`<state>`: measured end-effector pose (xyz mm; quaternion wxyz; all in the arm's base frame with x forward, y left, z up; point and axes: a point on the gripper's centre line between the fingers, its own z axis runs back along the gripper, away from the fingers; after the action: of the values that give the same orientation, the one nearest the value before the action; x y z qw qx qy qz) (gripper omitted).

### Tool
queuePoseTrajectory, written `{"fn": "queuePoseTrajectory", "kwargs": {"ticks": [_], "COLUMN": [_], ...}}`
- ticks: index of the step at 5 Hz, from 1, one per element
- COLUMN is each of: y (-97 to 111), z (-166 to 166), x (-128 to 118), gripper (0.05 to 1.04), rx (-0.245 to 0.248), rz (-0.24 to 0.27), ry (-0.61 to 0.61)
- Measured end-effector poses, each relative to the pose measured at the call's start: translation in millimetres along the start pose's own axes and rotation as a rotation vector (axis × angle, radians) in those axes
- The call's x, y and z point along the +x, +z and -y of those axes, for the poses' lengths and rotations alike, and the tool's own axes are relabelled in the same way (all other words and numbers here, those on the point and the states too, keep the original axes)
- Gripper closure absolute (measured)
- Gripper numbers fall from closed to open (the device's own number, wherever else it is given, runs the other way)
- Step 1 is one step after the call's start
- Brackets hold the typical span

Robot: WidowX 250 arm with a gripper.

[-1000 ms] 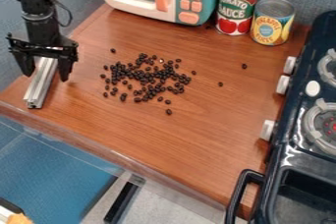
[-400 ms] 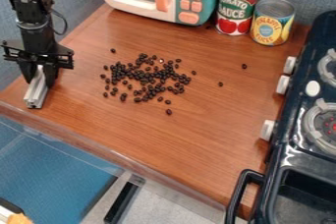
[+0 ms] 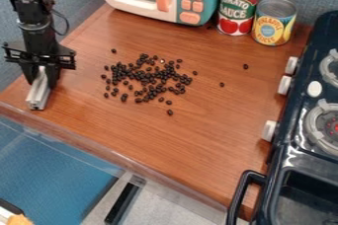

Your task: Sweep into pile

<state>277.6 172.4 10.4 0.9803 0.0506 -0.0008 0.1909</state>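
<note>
Left edge, upper part: gripper (image 3: pixel 41 78) pointing down, fingers closed in on the metal bar (image 3: pixel 39 95), pinching it, probably as a sweeping edge. Bar is left of the beans (image 3: pixel 153 78), likely so it can push in from outside. Beans loosely scattered around centre, so not a neat pile. Two stray beans (image 3: pixel 222 85) right of centre, probably need a separate pass. Cans (image 3: pixel 273 22) upper right, likely just set back from the work.
</note>
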Motion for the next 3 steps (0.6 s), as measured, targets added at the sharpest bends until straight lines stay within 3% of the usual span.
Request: {"fn": "queuePoseTrajectory", "kwargs": {"ticks": [1, 3], "y": [3, 7], "z": [30, 65], "x": [-5, -8], "gripper": [0.700, 0.700], "rx": [-0.047, -0.084], "rz": [-0.025, -0.046], "ry": [-0.027, -0.022]}}
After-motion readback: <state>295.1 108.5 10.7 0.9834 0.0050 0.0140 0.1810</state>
